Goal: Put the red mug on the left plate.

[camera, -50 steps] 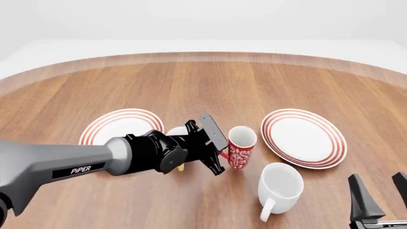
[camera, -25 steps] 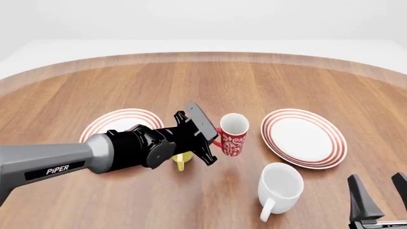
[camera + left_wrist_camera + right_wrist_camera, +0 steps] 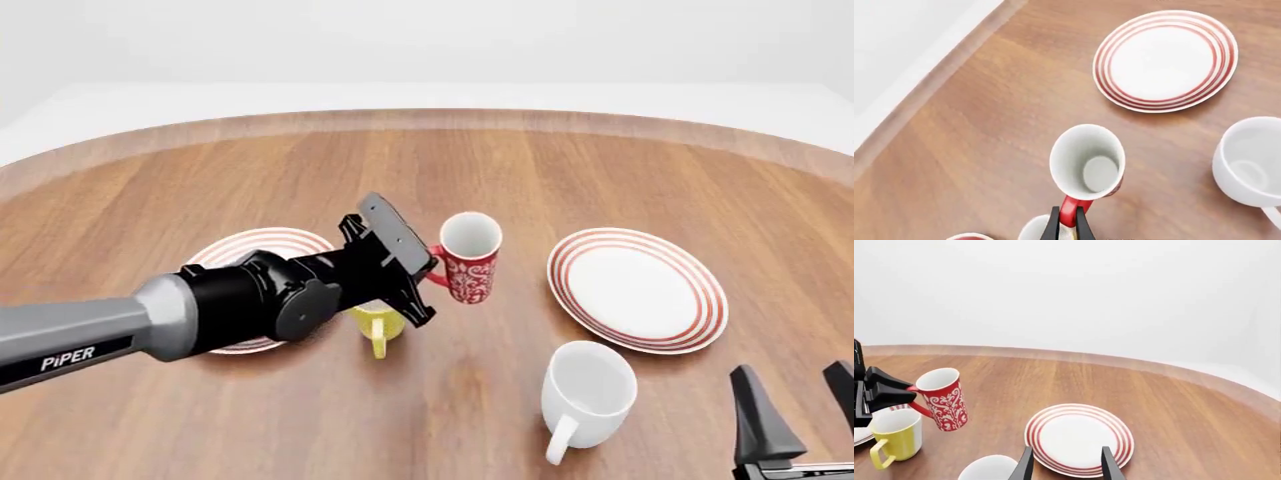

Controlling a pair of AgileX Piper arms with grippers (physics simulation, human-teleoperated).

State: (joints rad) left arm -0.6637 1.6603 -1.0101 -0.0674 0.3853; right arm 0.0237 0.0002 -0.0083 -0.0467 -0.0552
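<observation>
The red mug [image 3: 470, 262], red with a white floral pattern, hangs above the table, slightly tilted. My left gripper [image 3: 430, 276] is shut on its red handle [image 3: 1069, 209]. In the left wrist view I look down into the mug's white inside [image 3: 1089, 162]. The left plate [image 3: 238, 258], white with red rings, lies to the mug's left and is mostly hidden under my left arm. The right wrist view shows the red mug [image 3: 945, 399] held clear of the wood. My right gripper [image 3: 795, 415] is open and empty at the near right edge.
A yellow mug [image 3: 378, 326] stands just below my left gripper, near the left plate's right edge. A plain white mug [image 3: 587, 392] stands near the front. The second ringed plate [image 3: 638, 290] lies to the right. The table's far edge [image 3: 427, 118] is well beyond.
My left gripper has lifted the red mug and carried it left and away from me, towards the left plate. The yellow mug has come into view beneath. The right arm has not moved.
</observation>
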